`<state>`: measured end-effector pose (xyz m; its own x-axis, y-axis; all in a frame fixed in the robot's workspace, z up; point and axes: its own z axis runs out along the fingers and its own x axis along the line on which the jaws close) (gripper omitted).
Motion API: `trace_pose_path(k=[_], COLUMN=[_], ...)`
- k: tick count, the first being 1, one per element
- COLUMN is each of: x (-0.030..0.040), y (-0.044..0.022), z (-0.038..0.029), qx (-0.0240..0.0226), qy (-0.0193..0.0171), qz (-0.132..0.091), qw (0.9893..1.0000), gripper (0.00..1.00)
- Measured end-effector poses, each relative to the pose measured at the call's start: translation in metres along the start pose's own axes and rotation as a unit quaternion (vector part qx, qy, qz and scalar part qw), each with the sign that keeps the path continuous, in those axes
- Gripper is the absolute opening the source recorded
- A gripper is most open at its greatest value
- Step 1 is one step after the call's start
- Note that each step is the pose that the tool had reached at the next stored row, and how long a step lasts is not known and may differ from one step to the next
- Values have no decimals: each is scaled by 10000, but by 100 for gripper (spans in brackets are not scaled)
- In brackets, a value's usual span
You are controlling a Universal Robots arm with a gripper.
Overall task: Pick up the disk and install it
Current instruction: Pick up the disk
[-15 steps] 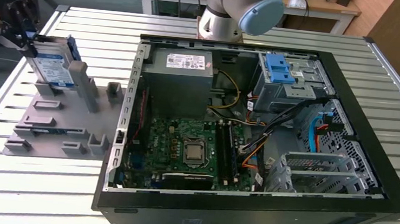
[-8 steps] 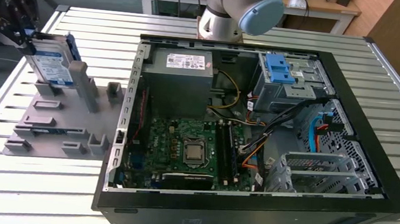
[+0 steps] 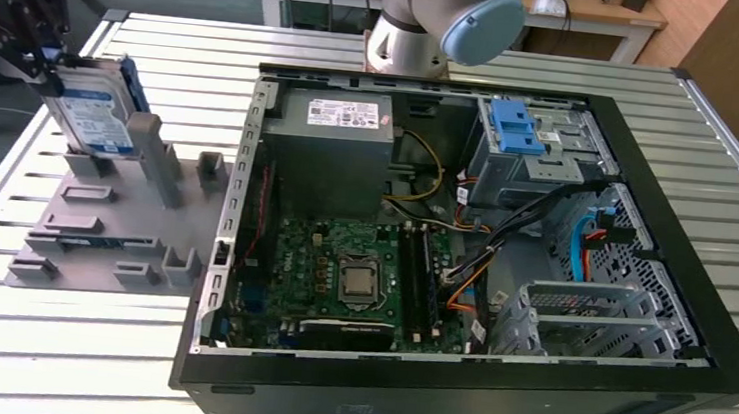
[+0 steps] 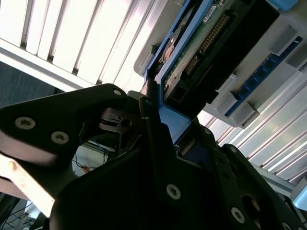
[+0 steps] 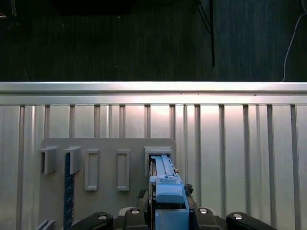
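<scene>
Disk [image 3: 94, 113] stands on end in a slot of the grey holder plate [image 3: 115, 215], on the slatted metal table [image 3: 37, 339], at the exterior view's left and outside the PC case [image 3: 692, 195]. Long axis is near upright w/ a slight lean, label side facing the camera, blue rail along one edge.

Hand [image 3: 45, 63] sits at the disk's upper end, on the exterior view's left of it. In the first wrist view the blue rail of the disk [image 5: 165, 177] runs straight out from betw. the fingers toward the holder slot. In the second wrist view the disk's circuit-board side [image 4: 201, 52] shows just past the fingers [image 4: 148, 115]. Fingers look narrow and pressed on the disk's two faces, so I judge it gripped. Can't tell if the lower end has left the slot.

Target is prob. the empty metal drive cage, inside the case at its near corner and well apart from the disk, toward the exterior view's right. Betw. them: case wall and power supply [image 3: 329, 133]. Motherboard [image 3: 350, 276] and loose cables lie betw. them too. Other slots on the holder plate [image 5: 105, 143] have no disk in them. Arm base [image 3: 426, 21] stands behind the case.
</scene>
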<state>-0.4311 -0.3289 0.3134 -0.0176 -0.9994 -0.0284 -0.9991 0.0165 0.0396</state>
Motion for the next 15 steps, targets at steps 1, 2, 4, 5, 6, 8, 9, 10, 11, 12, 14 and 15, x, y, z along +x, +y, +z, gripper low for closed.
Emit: trace_pose_path(k=[1, 2, 4, 5, 6, 8, 9, 10, 11, 12, 14, 15], x=[0, 0, -1, -1, -1, -1, -1, -1, -1, -1, -1, -1], y=[0, 0, 0, 0, 0, 0, 1, 1, 1, 1, 1, 1], z=[-7, -12, -14, -14, -15, -17, -22, -26, -26, -26, -26, -26], qx=[0, 0, 1, 2, 1, 0, 0, 0, 0, 0, 0, 0], qy=[0, 0, 0, -1, 0, 0, 0, 0, 0, 0, 0, 0], qz=[0, 0, 0, 0, 0, 0, 0, 0, 0, 0, 0, 0], qw=[10000, 10000, 10000, 10000, 10000, 10000, 10000, 10000, 10000, 10000, 10000, 10000], gripper=[37, 37, 37, 37, 37, 37, 37, 37, 37, 37, 37, 37])
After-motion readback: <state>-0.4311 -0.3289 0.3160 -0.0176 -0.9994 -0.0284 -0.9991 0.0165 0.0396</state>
